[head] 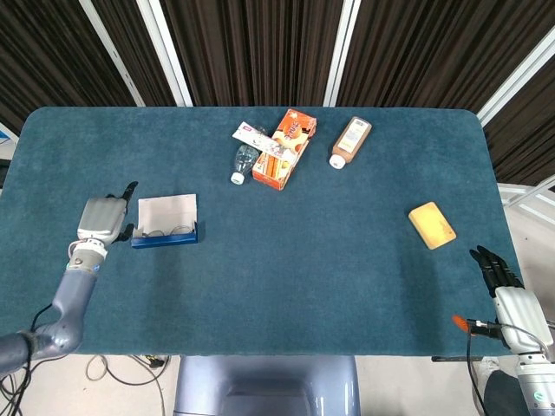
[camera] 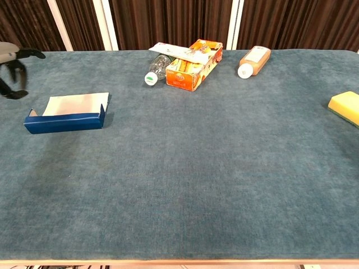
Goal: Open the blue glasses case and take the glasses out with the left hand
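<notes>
Glasses case [head: 165, 222] first, from the head camera: a flat blue box lying open on the left part of the table [head: 260, 295], its pale lid folded back away from the robot and a thin wire-framed pair of glasses [head: 163, 231] resting inside the tray. The table top is a teal, felt-like cloth with rounded corners. Just left of the case, near it but with a small gap, sits the left hand [head: 107, 217], grey-backed with dark fingers spread apart and holding nothing. The right hand [head: 505, 282] hangs off the table's right edge, well apart from the case, dark fingers loosely extended and empty. At the far side lie a clear plastic bottle [head: 244, 161], an orange carton [head: 284, 149] with a pale packet across it, and a brown bottle [head: 350, 141] on its side; a yellow sponge block [head: 432, 224] lies to the right.

From the chest camera, the case [camera: 66, 117] shows its low blue wall and pale lid lining; the glasses are hidden behind that wall. The left hand [camera: 12, 70] is cut by the frame's edge, fingers apart, just beside the case without touching. The right hand does not appear here.
</notes>
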Controlling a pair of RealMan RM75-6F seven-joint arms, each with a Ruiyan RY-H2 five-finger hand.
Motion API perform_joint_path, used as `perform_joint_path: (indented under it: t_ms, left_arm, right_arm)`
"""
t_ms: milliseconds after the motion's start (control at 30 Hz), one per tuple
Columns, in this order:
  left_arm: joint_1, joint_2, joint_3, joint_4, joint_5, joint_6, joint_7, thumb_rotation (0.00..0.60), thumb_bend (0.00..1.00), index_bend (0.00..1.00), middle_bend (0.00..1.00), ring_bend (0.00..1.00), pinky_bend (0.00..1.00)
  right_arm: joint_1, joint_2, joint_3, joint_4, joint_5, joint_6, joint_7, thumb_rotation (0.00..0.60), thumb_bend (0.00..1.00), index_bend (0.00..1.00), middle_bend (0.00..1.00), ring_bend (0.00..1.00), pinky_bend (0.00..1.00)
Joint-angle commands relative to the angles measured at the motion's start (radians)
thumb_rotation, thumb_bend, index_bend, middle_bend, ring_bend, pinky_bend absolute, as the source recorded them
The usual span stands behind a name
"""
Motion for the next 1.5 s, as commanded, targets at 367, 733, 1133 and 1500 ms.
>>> perform_joint_path:
  t_ms: [367, 733, 1133, 1500]
  left_arm:
    - [0.005, 0.108, 0.090, -0.154, -0.019, -0.106, 0.034, 0.600, 0.36, 0.14, 0.95, 0.85, 0.99]
    - [-0.012, 0.077, 0.114, -0.129, -0.087, -0.128, 0.064, 0.600, 0.36, 0.16, 0.95, 0.85, 0.99]
    - [-0.016, 0.056, 0.153, -0.123, -0.130, -0.127, 0.099, 0.600, 0.36, 0.16, 0.95, 0.85, 0.99]
    - [-0.020, 0.129, 0.188, -0.313, -0.087, -0.112, 0.118, 0.600, 0.36, 0.22, 0.95, 0.85, 0.99]
  right_arm:
    - [-0.001, 0.000, 0.001, -0.001, 0.004, -0.001, -0.002, 0.600, 0.13, 0.00, 0.00, 0.00, 0.19]
    - [0.000, 0.000, 0.001, 0.000, 0.004, -0.003, 0.002, 0.600, 0.13, 0.00, 0.00, 0.00, 0.19]
    - [0.000, 0.001, 0.000, 0.000, 0.001, -0.001, 0.001, 0.600, 0.13, 0.00, 0.00, 0.00, 0.19]
    - [0.000, 0.001, 0.000, 0.001, -0.002, -0.001, 0.003, 0.600, 0.13, 0.00, 0.00, 0.00, 0.19]
